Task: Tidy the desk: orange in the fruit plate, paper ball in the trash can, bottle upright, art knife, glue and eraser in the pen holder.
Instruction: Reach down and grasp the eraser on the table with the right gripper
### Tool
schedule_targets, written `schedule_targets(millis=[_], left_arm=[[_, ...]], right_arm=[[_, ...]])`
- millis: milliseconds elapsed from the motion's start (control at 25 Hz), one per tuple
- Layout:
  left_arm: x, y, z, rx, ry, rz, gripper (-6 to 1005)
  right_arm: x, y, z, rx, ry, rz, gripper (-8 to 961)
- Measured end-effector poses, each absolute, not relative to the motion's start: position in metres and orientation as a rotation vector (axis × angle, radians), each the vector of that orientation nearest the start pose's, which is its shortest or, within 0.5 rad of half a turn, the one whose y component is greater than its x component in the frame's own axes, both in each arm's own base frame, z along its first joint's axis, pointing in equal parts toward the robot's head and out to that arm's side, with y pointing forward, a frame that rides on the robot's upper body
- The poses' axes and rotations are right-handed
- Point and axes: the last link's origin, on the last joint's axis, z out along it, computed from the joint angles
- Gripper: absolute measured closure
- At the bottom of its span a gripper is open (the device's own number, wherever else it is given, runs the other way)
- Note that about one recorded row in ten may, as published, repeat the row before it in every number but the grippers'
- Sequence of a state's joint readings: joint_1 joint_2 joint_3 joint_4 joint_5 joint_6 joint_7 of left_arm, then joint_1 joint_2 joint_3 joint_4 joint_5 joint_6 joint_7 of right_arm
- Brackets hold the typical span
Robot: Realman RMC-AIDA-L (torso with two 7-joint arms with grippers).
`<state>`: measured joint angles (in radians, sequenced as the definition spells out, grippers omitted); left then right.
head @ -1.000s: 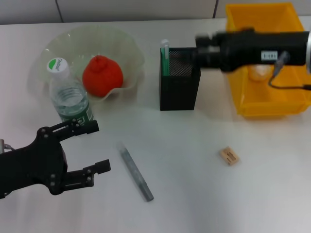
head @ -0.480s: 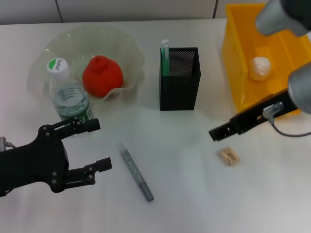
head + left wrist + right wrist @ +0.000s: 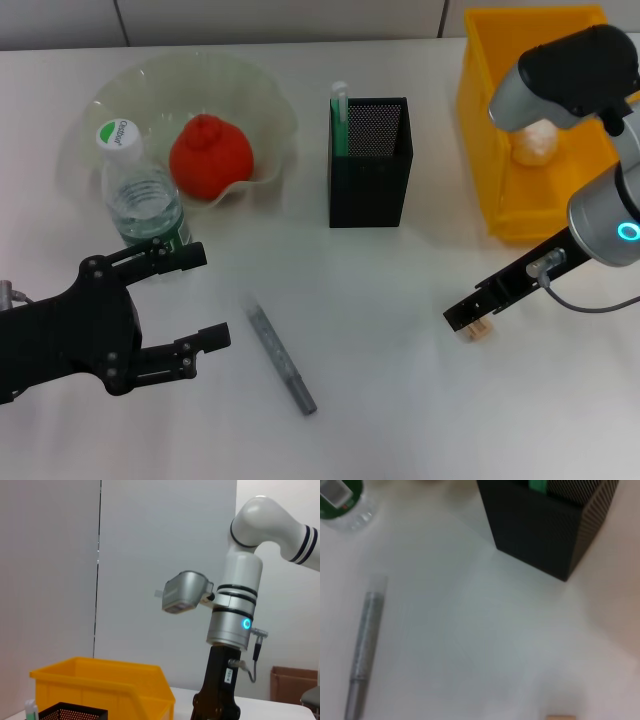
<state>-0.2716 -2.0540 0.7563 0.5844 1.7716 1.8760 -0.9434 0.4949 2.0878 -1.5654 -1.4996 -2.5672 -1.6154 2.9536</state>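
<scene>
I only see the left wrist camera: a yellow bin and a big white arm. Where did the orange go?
Observer: The orange sits in the fruit plate.
Operator: Where's the eraser?
Observer: The eraser lies on the table, mostly hidden under the right end effector.
Operator: Is the paper ball thrown away?
Observer: Yes, the paper ball lies inside the trash can.
Operator: And the bottle?
Observer: The bottle stands upright, with the left end effector open beside it.
</scene>
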Motion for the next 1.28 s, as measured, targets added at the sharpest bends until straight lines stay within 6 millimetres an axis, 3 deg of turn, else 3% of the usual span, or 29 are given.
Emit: schedule_targets(millis=[560,680,880,1280], left_arm=[[-0.293,0.231,0.013,-2.676,-0.245,-1.043,187],[-0.293,0.231,0.013,-2.676,-0.247,-1.043,187],[-0.294,0.230,0.013,-2.675,-0.250,-1.042,187],[-0.294,0.230,0.013,-2.674,-0.250,-1.039,187]], right_arm=[[0.184,0.323,-0.038,-2.437,1.240,-0.590,137],[0.184,0.326,-0.042,-2.439,1.247,-0.598,195],[0.185,0.329,-0.046,-2.439,1.251,-0.613,423],[0.184,0.329,-0.055,-2.455,1.232,-0.666,420]])
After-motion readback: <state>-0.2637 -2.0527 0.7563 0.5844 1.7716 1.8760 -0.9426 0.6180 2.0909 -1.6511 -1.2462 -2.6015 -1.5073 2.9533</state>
